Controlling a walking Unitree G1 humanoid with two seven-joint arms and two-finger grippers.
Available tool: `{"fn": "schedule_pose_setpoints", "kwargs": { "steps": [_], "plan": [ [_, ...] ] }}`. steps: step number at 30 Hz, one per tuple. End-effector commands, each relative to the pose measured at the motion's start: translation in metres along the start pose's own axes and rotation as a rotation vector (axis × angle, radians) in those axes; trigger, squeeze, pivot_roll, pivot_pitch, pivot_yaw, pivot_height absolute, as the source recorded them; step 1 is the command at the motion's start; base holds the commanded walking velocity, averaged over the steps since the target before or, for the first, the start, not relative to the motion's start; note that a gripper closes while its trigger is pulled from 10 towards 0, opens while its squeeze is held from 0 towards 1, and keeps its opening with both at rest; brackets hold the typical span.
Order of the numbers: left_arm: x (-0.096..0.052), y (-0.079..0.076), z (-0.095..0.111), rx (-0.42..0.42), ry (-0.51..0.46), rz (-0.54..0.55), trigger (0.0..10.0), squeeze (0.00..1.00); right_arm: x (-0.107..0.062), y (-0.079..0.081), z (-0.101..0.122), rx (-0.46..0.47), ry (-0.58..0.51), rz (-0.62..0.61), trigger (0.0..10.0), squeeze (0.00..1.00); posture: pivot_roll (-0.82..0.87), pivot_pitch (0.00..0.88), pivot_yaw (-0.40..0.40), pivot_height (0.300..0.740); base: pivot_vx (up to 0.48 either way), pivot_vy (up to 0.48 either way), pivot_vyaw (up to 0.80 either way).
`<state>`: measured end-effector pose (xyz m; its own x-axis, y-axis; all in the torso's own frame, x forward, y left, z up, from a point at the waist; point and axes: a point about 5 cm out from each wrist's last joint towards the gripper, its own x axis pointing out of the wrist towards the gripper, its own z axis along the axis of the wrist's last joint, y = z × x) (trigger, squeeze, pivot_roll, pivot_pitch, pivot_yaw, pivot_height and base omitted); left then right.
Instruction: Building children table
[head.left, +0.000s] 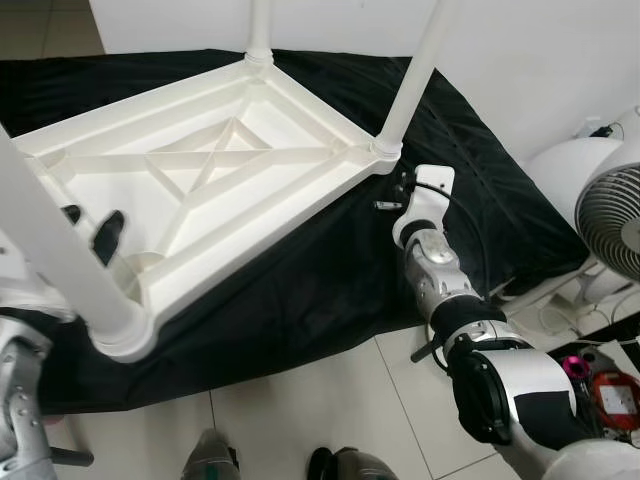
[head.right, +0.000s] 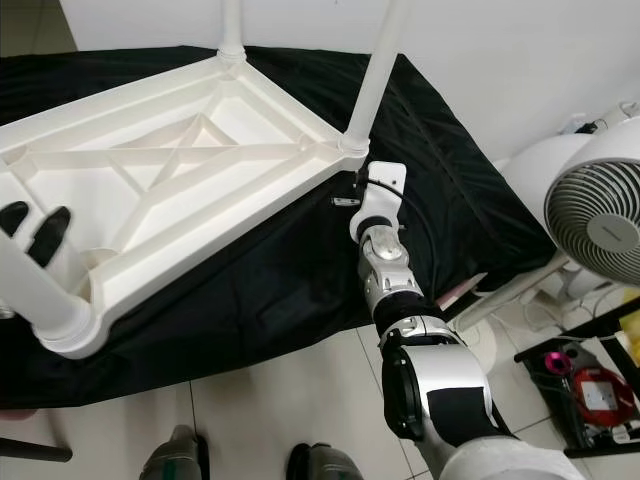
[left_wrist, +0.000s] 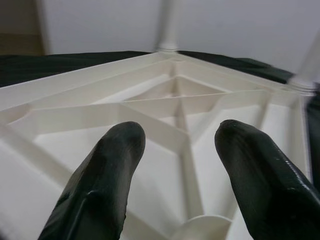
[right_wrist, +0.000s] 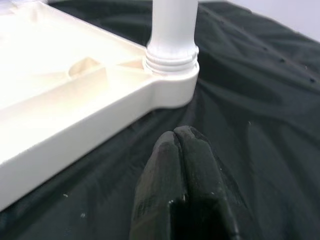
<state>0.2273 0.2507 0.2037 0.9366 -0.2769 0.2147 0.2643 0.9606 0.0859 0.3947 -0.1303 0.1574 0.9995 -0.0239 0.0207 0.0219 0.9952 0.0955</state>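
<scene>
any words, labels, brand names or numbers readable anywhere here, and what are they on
None can be read.
The upturned white table, its legs and the black cloth carry no print.
The red object beside the fan may bear markings, too small and blurred to read.

Table legs (head.left: 418, 70) cut off above
</scene>
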Motion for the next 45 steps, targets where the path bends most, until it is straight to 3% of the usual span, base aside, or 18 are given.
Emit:
{"fn": "schedule_pose_setpoints", "kwargs": {
  "steps": [1, 2, 7, 9, 12, 17, 20, 26, 32, 37, 39, 45],
  "plan": [
    [0.001, -0.013, 0.002, -0.033, -0.01, -0.077, 10.0, 0.0, 0.0, -0.005, -0.005, 0.005, 0.042, -0.024, 10.0, 0.0, 0.15, 0.167, -0.14, 0.74, 0.0, 0.0, 0.0],
    [0.001, -0.013, 0.002, -0.033, -0.01, -0.077, 10.0, 0.0, 0.0, -0.005, -0.005, 0.005, 0.042, -0.024, 10.0, 0.0, 0.15, 0.167, -0.14, 0.74, 0.0, 0.0, 0.0],
    [-0.005, -0.048, 0.009, -0.132, -0.031, -0.266, 10.0, 0.0, 0.004, -0.006, -0.002, 0.017, 0.069, -0.038, 10.0, 0.0, 0.15, 0.189, -0.15, 0.74, 0.0, 0.0, 0.0],
    [-0.007, -0.053, 0.01, -0.147, -0.037, -0.296, 10.0, 0.0, 0.005, -0.006, -0.001, 0.018, 0.072, -0.041, 10.0, 0.0, 0.15, 0.189, -0.15, 0.74, 0.0, 0.0, 0.0],
    [-0.013, -0.077, 0.017, -0.188, -0.032, -0.432, 10.0, 0.0, 0.007, -0.003, 0.002, 0.022, 0.077, -0.039, 10.0, 0.0, 0.16, 0.2, -0.151, 0.74, 0.0, 0.0, 0.0],
    [-0.015, -0.087, 0.021, -0.204, -0.039, -0.484, 10.0, 0.0, 0.008, -0.001, 0.003, 0.025, 0.084, -0.036, 10.0, 0.0, 0.16, 0.207, -0.149, 0.74, 0.0, 0.0, 0.0],
    [-0.014, -0.103, 0.03, -0.226, -0.053, -0.55, 10.0, 0.0, 0.009, 0.005, 0.004, 0.027, 0.1, -0.017, 10.0, 0.0, 0.16, 0.217, -0.146, 0.74, 0.0, 0.0, 0.0],
    [-0.014, -0.111, 0.032, -0.236, -0.049, -0.579, 10.0, 0.0, 0.009, 0.01, 0.004, 0.02, 0.107, 0.008, 10.0, 0.0, 0.16, 0.226, -0.141, 0.74, 0.0, 0.0, 0.0],
    [-0.014, -0.125, 0.034, -0.247, -0.033, -0.621, 10.0, 0.0, 0.008, 0.037, 0.004, 0.006, 0.113, 0.168, 10.0, 0.0, 0.17, 0.237, -0.128, 0.74, 0.0, 0.0, 0.0],
    [-0.015, -0.128, 0.035, -0.252, -0.031, -0.633, 10.0, 0.0, 0.007, 0.051, 0.006, -0.005, 0.109, 0.238, 10.0, 0.0, 0.17, 0.239, -0.122, 0.74, 0.0, 0.0, 0.0],
    [-0.016, -0.131, 0.036, -0.263, -0.025, -0.652, 10.0, 0.0, 0.005, 0.066, 0.008, -0.018, 0.104, 0.321, 10.0, 0.0, 0.17, 0.24, -0.12, 0.74, 0.0, 0.0, 0.0],
    [-0.018, -0.133, 0.037, -0.272, -0.017, -0.671, 10.0, 0.0, 0.002, 0.081, 0.012, -0.02, 0.092, 0.427, 10.0, 0.0, 0.18, 0.24, -0.118, 0.74, 0.0, 0.0, 0.0]
  ]
}}
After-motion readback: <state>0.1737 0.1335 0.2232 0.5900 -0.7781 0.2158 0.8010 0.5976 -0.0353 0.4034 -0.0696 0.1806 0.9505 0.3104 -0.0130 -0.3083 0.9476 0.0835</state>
